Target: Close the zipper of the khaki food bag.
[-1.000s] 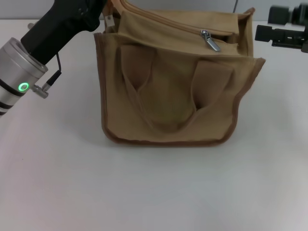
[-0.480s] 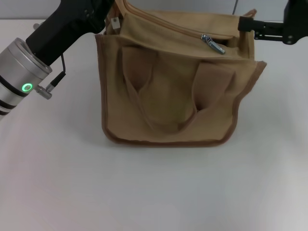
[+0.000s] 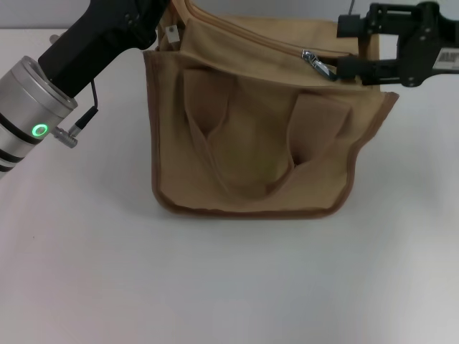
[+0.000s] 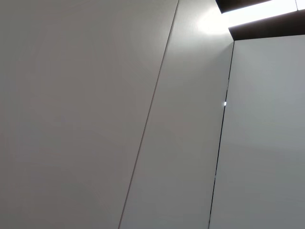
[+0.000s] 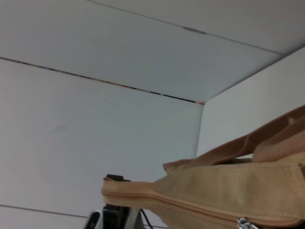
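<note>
The khaki food bag (image 3: 251, 143) stands upright on the white table, handles hanging down its front. The zipper (image 3: 247, 34) runs across its top panel, with the silver pull tab (image 3: 316, 64) near the right end. My right gripper (image 3: 343, 46) is open, one finger above and one below the bag's top right end, just right of the pull tab. My left gripper (image 3: 147, 18) is at the bag's top left corner, its fingers hidden. The right wrist view shows the bag top (image 5: 248, 191), the zipper line (image 5: 190, 206) and the pull tab (image 5: 245, 223).
The white table (image 3: 215, 287) spreads in front of and beside the bag. The left arm's silver wrist with a green light (image 3: 34, 130) hangs over the table's left side. The left wrist view shows only wall panels and a bright light.
My right gripper has moved left from the table's right edge to the bag's top right end, close to the pull tab. The left arm has hardly moved.
</note>
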Tool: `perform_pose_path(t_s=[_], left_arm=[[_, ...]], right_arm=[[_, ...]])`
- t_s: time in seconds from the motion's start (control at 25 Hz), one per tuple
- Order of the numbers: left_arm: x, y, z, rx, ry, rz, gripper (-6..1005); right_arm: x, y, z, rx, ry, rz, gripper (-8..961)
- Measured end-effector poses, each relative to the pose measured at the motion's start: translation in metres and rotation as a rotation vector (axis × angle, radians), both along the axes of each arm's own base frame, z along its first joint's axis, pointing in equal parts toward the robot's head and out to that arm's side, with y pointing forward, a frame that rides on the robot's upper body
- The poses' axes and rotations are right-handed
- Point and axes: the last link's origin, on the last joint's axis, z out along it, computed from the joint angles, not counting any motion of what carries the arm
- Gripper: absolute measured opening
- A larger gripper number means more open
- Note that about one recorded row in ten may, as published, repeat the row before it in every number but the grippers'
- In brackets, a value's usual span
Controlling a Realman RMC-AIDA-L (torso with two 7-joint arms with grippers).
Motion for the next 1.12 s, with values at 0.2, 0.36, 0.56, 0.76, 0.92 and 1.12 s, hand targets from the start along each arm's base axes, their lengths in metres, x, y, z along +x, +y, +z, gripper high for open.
perform_pose_path(t_s=[0.2,0.36,0.56,0.76,0.92,1.12], left_arm=[[0.0,0.0,0.0,-0.008,-0.006,0.003,82],[0.001,0.001,0.0,-0.009,-0.007,0.001,84],[0.002,0.002,-0.001,-0.011,-0.006,0.002,86],[0.002,0.002,-0.001,-0.011,-0.005,0.002,89],[0.002,0.002,-0.001,-0.012,-0.004,0.002,91],[0.001,0.002,-0.001,-0.013,-0.004,0.005,93]], right_arm=[[0.003,0.0,-0.002,0.009,-0.037,0.02,753],[0.004,0.002,-0.002,0.028,-0.061,0.032,753],[0.002,0.007,-0.003,0.051,-0.082,0.04,753],[-0.005,0.011,-0.01,0.048,-0.117,0.08,753],[-0.014,0.011,-0.017,0.028,-0.114,0.11,752],[-0.019,0.011,-0.019,0.02,-0.107,0.128,744]])
